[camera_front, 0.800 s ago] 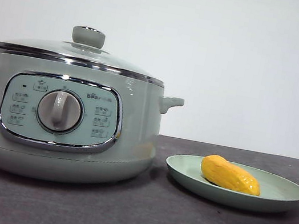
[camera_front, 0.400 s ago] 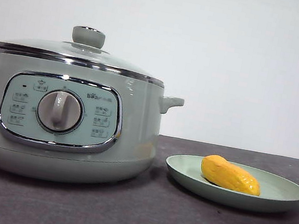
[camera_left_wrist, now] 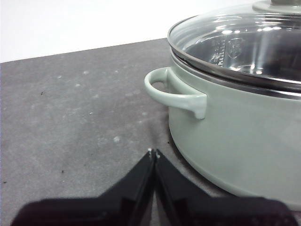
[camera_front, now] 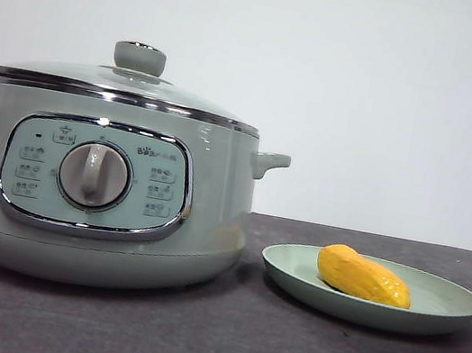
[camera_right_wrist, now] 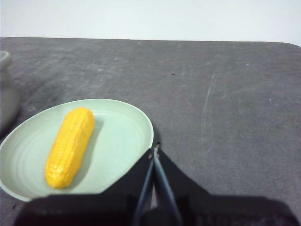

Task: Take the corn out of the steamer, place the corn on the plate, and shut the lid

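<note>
The corn [camera_front: 363, 277] lies on the plate [camera_front: 455, 311], clear of its rim, while the lid [camera_front: 115, 82] sits closed on the steamer [camera_front: 210, 218] just beside it on the dark table [camera_front: 215, 347]. The left claw [camera_left_wrist: 153, 152], clenched and empty, hangs near the steamer's side handle [camera_left_wrist: 171, 92]. The right claw [camera_right_wrist: 154, 149], also clenched on nothing, hangs at the plate's edge with open table beyond.
</note>
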